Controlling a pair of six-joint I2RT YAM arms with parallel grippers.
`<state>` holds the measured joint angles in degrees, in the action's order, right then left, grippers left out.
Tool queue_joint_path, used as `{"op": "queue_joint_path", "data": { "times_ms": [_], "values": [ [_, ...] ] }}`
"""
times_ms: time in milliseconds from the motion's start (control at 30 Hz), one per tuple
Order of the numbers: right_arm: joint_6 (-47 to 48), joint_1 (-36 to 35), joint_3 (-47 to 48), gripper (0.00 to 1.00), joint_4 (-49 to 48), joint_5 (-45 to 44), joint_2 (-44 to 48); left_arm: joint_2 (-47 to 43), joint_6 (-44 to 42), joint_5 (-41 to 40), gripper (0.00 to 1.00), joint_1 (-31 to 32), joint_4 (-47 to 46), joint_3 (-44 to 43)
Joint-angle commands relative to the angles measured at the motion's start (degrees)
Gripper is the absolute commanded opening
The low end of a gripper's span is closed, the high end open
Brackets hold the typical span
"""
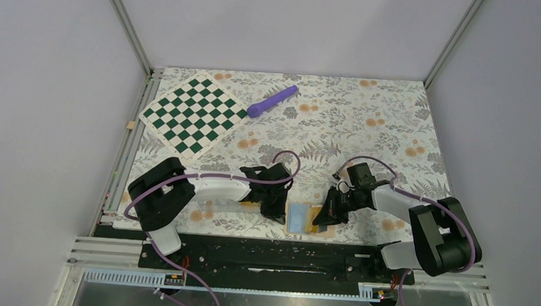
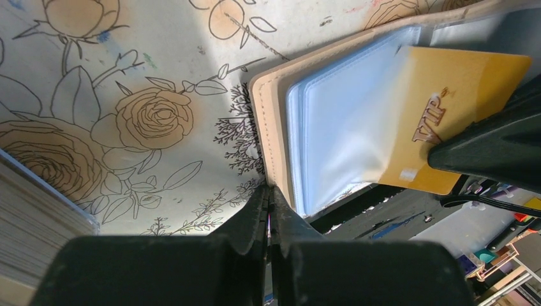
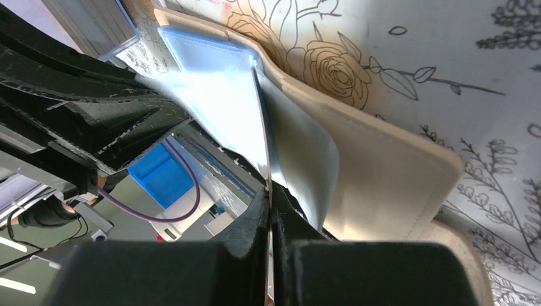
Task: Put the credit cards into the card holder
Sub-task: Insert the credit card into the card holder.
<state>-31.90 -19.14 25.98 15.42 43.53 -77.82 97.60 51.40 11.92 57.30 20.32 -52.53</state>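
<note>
The holder (image 1: pixel 298 217) lies open at the near edge of the table (image 1: pixel 368 130), tan cover down and light blue pockets facing up. One orange-yellow card (image 2: pixel 466 89), embossed "VIP", slants over the holder's right half. One edge is slipped in among the blue pockets, and most of the card is outside.

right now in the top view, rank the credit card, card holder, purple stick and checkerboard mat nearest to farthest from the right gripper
From the right gripper:
1. credit card, in its grip
2. card holder, just to its left
3. purple stick, far middle of the table
4. checkerboard mat, far left corner
</note>
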Motion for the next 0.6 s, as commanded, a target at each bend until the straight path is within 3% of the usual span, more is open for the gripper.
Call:
{"op": "queue_joint_path", "data": {
  "times_ms": [0, 567],
  "values": [
    [2.4, -0.4, 0.6, 0.0, 0.3, 3.3, -3.6, 1.6, -1.5, -1.7, 0.0, -0.3, 0.5, -0.4],
    [6.0, -0.5, 3.2, 0.0, 1.0, 7.2, -4.1, 2.9, -2.2, -0.9, 0.0, -0.2, 1.0, -1.8]
  ]
}}
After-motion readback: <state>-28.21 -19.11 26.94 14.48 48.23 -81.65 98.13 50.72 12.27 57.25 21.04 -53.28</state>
